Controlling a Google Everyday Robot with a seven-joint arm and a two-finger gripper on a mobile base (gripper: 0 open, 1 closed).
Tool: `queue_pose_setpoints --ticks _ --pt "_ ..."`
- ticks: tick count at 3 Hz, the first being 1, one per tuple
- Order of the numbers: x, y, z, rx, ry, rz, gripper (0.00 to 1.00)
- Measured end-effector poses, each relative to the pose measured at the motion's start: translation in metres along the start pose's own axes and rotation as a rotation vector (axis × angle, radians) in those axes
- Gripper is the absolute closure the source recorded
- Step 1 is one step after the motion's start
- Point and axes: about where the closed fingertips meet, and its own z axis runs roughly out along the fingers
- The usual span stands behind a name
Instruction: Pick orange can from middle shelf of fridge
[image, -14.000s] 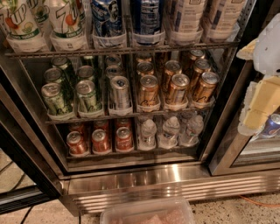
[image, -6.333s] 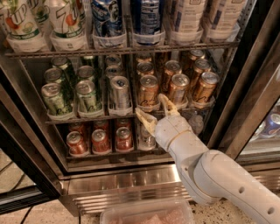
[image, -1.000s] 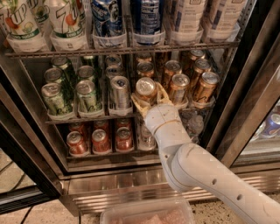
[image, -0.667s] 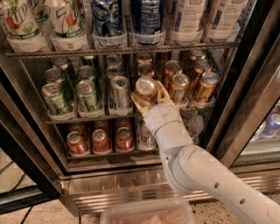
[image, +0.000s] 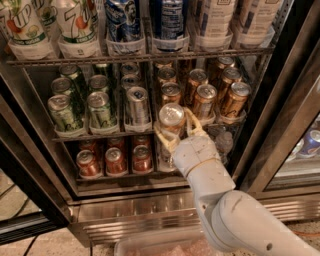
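Gripper (image: 173, 121) of mine sits at the middle shelf's (image: 85, 135) front, fingers (image: 193, 123) clenched around the orange can (image: 171, 114) between them.

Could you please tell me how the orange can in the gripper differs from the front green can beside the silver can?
The orange can is coppery; the green can is green. The orange can is clasped by the gripper at the middle shelf; the green can stands free there. Both have silver pull-tab tops.
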Motion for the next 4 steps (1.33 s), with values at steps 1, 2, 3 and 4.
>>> queue_pose_setpoints --ticks 1,2,3,4 --pt "0.005 0.003 -0.029 -0.073 0.062 0.007 1.00" --pt "0.009 0.006 -0.049 -0.158 0.143 0.005 1.00" --pt "0.007 0.006 -0.056 -0.241 0.197 -0.061 1.00" --pt "-0.009 0.015 -0.057 -0.346 0.207 -0.160 1.00"
